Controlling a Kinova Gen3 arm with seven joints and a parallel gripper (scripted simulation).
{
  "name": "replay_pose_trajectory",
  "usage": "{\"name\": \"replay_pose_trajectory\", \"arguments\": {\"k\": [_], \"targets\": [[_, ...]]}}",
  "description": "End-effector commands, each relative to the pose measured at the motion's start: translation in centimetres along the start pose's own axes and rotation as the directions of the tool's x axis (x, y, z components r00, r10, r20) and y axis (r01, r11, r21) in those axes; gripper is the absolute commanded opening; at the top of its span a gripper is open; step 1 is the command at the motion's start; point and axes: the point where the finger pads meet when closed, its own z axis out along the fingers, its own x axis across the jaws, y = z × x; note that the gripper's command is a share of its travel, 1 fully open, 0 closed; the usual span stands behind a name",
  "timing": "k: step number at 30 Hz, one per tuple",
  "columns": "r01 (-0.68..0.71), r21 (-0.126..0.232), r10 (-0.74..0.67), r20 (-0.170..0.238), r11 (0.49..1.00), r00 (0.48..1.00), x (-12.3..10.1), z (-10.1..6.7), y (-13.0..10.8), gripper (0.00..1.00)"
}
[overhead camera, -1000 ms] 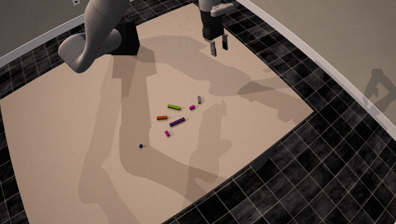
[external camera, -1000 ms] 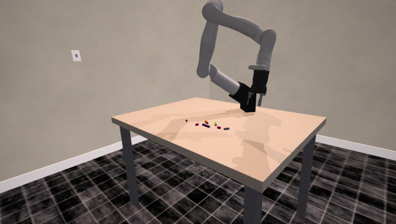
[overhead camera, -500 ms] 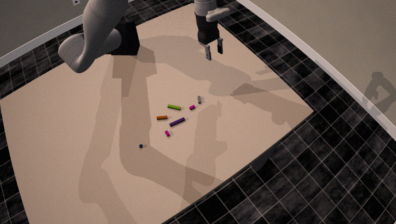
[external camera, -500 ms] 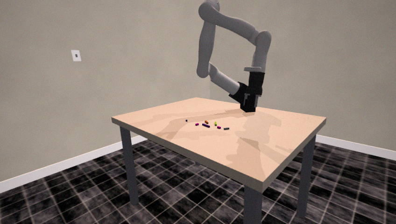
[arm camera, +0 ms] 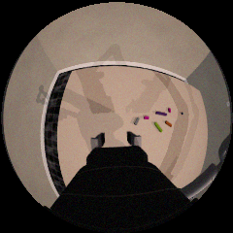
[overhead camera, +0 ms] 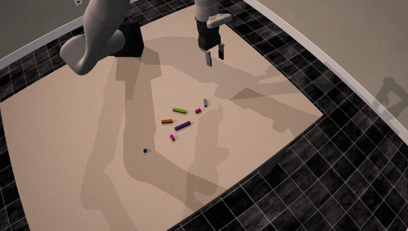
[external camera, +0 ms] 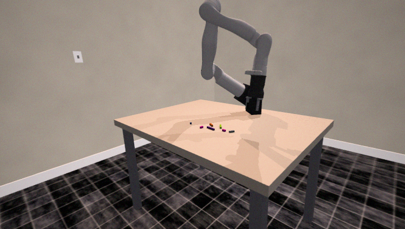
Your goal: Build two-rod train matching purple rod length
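You've got purple rod (overhead camera: 182,125), orange (overhead camera: 166,121), lime (overhead camera: 179,110), two magentas (overhead camera: 197,110) (overhead camera: 172,137), grey (overhead camera: 205,102), blue (overhead camera: 145,150), all flat and apart.

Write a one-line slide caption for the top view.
Open, empty gripper hangs above the table, away from six scattered rods around the purple rod.

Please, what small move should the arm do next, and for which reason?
Probably carry the open, empty end effector from the table's far edge toward the rod cluster and stop above the orange rod. No rods touch yet, and orange with either magenta rod equals the purple rod.
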Motion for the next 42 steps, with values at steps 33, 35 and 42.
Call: {"name": "replay_pose_trajectory", "arguments": {"k": [33,35,42], "targets": [[-0.03,-0.069,0.03,0.003,0.997,1.0,5.0,1.6,0.9,1.0],[-0.03,-0.069,0.03,0.003,0.997,1.0,5.0,1.6,0.9,1.0],[-0.033,-0.081,0.033,0.003,0.996,0.999,6.2,2.0,1.1,1.0]]}}
